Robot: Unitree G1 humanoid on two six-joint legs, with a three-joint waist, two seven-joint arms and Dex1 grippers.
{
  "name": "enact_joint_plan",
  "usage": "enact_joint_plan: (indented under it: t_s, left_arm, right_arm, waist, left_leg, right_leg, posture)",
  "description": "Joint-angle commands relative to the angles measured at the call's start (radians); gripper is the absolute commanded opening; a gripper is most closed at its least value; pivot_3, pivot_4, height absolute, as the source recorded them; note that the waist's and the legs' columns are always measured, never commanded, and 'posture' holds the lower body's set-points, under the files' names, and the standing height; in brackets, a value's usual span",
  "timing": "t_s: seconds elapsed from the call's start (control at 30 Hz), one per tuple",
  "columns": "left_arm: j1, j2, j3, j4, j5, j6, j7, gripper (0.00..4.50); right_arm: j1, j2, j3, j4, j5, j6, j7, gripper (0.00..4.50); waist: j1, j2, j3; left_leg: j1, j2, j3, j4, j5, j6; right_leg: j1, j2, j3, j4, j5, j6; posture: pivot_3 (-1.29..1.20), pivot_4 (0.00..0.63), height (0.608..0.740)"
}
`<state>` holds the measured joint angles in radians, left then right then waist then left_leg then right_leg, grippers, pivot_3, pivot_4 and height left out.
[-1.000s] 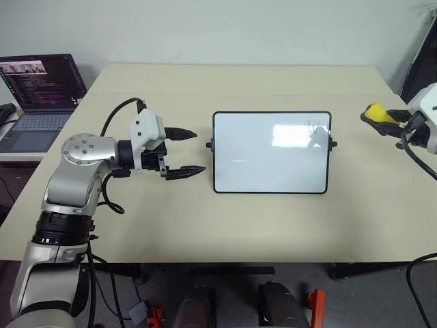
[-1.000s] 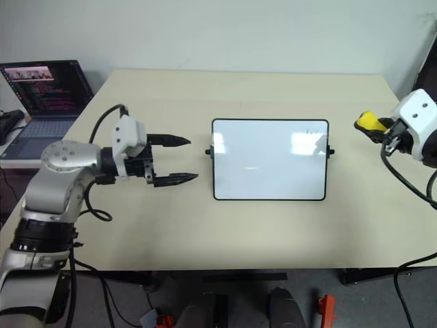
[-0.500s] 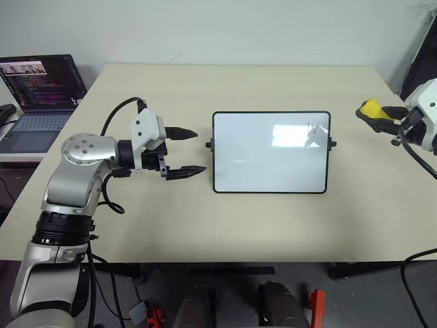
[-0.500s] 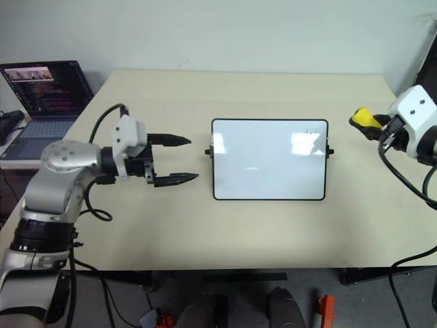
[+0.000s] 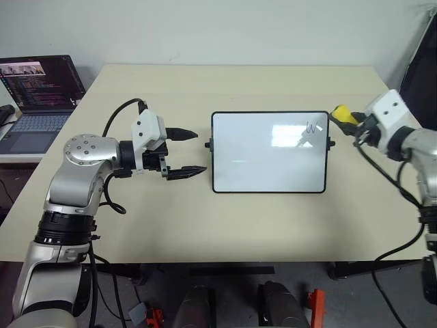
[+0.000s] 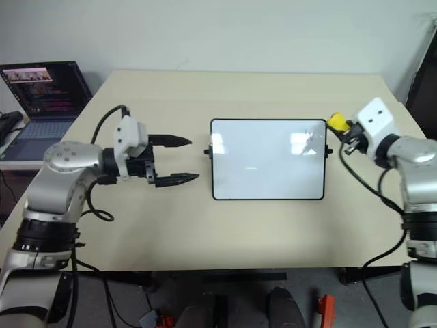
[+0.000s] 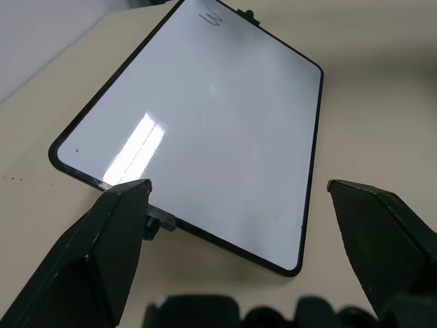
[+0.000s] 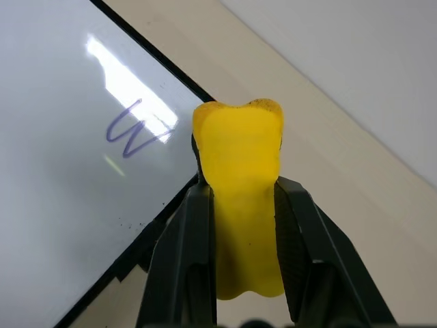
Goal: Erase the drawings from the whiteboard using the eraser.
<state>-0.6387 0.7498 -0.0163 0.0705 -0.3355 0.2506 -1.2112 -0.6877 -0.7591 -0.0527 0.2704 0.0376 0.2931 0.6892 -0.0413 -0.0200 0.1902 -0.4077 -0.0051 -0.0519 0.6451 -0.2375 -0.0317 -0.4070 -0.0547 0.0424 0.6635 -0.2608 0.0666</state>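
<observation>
The whiteboard (image 5: 270, 152) is a glossy white rectangle in a thin black frame with rounded corners and small black side knobs, lying flat near the middle of the matte beige table (image 5: 205, 225); pale glare patches sit on its sheen; the drawing (image 8: 133, 130), a thin bluish "w" squiggle, is in its far right corner. The eraser (image 8: 240, 205) is a soft yellow block, waisted where it is squeezed and flared at its tip; the right hand (image 5: 349, 120) is clenched on it between two black fingers (image 8: 181, 260), just beside the board's far right corner and near the squiggle; whether it touches the board cannot be told. The right arm bends in from the table's right side, its white camera box behind the fingers. The left hand (image 5: 186, 152) hangs just left of the board, pointing toward it, its tapered black fingers spread wide, grasping nothing. A laptop (image 5: 37, 96) stands open beside the table's far left.
</observation>
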Motion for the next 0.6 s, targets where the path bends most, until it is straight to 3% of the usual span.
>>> enact_joint_plan:
  t_s: [0.03, 0.6]
  left_arm:
    - [-0.024, 0.003, 0.01, -0.012, -0.003, -0.018, -0.005, 4.5]
    - [-0.008, -0.001, 0.016, -0.029, -0.006, -0.007, 0.009, 4.5]
  right_arm:
    - [-0.042, 0.005, -0.01, -0.019, -0.011, -0.012, -0.032, 0.81]
    - [-0.11, 0.065, 0.137, 0.011, -0.134, 0.08, -0.055, 0.81]
  waist:
    - [0.001, 0.0, 0.0]
    - [-0.004, 0.0, 0.0]
  left_leg:
    - [0.0, 0.0, 0.0, 0.0, 0.0, 0.0]
    - [0.0, 0.0, 0.0, 0.0, 0.0, 0.0]
  right_leg:
    - [0.0, 0.0, 0.0, 0.0, 0.0, 0.0]
    - [0.0, 0.0, 0.0, 0.001, 0.0, 0.0]
  posture:
    - [0.0, 0.15, 0.74]
    - [0.0, 0.15, 0.74]
